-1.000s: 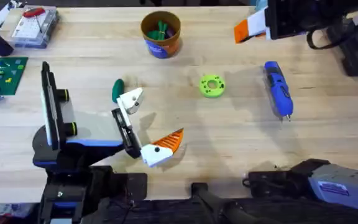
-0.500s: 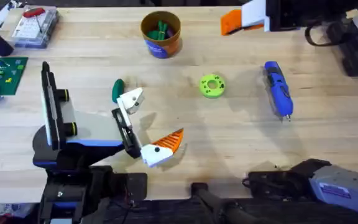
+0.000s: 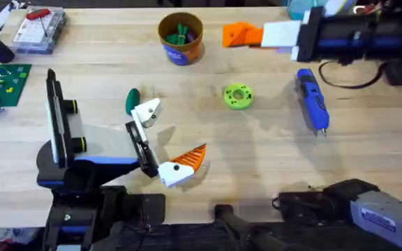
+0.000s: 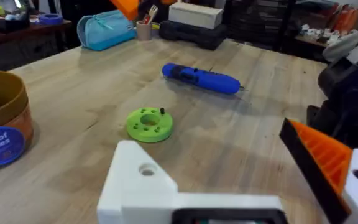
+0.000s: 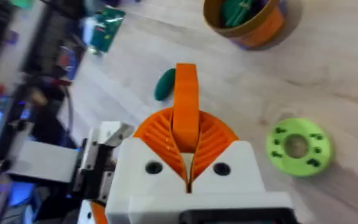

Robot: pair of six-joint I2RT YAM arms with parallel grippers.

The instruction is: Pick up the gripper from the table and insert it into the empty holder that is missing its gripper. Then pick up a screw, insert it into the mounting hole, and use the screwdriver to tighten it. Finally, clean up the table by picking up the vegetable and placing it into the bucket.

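Inventory, by count, on and above the counter [image 3: 257, 146]:

- Orange-and-white finger pieces: three. Two are on the right gripper; one is the fixed finger [image 3: 187, 162] at the end of the black bar [image 3: 139, 145].
- Bare white holder [image 3: 146, 111]: one, at the bar's other end.
- Blue screwdriver [image 3: 311, 100]: one.
- Orange bucket [image 3: 181, 47]: one. It contains green items; their number cannot be told.
- Green vegetable [image 3: 132, 101] lying loose: one.
- Green disc [image 3: 238, 96]: one.
- Clear plastic box [image 3: 40, 33]: one, with one red-handled tool [image 3: 39, 13] on it.
- Green circuit board [image 3: 2, 82]: one.
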